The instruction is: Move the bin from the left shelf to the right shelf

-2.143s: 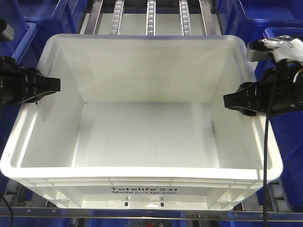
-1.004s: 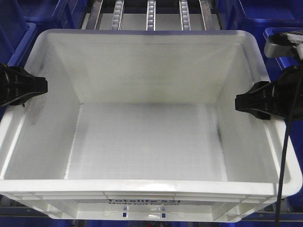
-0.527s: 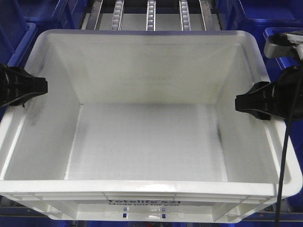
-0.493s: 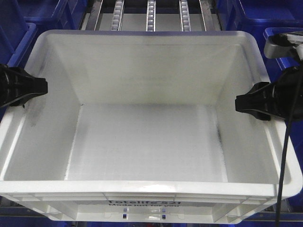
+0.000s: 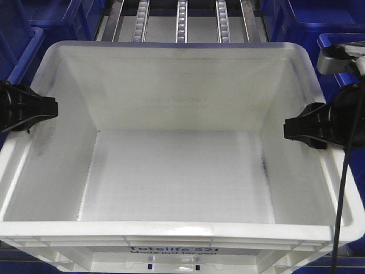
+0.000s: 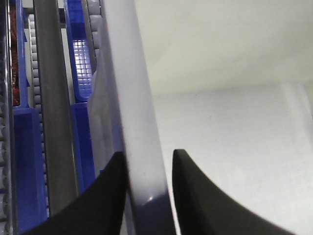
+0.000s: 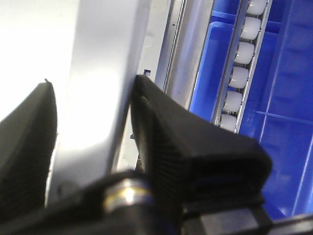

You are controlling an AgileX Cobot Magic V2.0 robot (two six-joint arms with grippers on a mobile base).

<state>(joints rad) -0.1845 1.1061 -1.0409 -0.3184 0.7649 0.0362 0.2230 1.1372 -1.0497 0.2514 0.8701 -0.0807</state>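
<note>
A large empty white bin [image 5: 177,177] fills the front view, its near wall printed "Totelife 521". My left gripper [image 5: 48,109] is shut on the bin's left rim [image 6: 137,147], one black finger outside and one inside the wall. My right gripper [image 5: 292,129] is shut on the bin's right rim [image 7: 98,98] in the same way, with a black cable hanging from the arm. The bin sits tilted slightly, close to the camera, in front of the shelf's roller tracks [image 5: 181,20].
Blue bins [image 5: 17,34] stand on both sides, also at the right [image 5: 342,45]. Metal roller rails [image 5: 222,20] run behind the white bin. Blue crates and rollers [image 7: 239,73] lie just outside the right rim; a grey rail [image 6: 51,107] runs outside the left rim.
The bin has come nearer to the camera and lower in the frame, drawn out off the rollers. Both grippers keep their hold on the rims and have spread outward in the view.
</note>
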